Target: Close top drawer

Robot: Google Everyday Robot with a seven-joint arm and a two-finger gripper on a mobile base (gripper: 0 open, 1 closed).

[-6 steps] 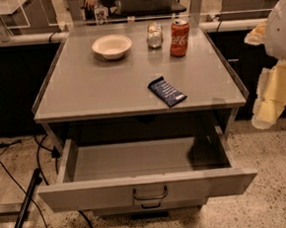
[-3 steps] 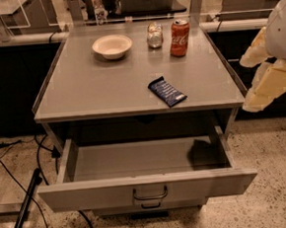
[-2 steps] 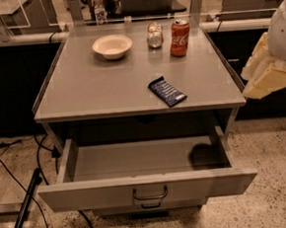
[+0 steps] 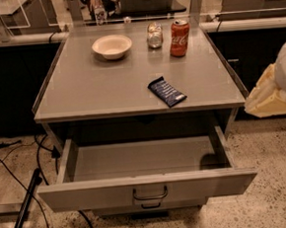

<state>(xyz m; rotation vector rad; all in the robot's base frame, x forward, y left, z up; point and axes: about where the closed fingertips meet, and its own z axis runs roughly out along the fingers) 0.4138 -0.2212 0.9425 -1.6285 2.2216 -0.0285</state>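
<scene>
At 6 o'clock, under the grey counter [image 4: 106, 86], the wide shallow grey metal top drawer [image 4: 90, 193] stands pulled out; the cream end effector [image 4: 271, 96] hangs at 3 o'clock beside the counter, its fingers shut

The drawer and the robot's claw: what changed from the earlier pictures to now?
The claw, at the right edge beside the table, closed and moved slightly down. It took hold of nothing. The top drawer stayed pulled open, and the bowl, red can and blue packet stayed put.
</scene>
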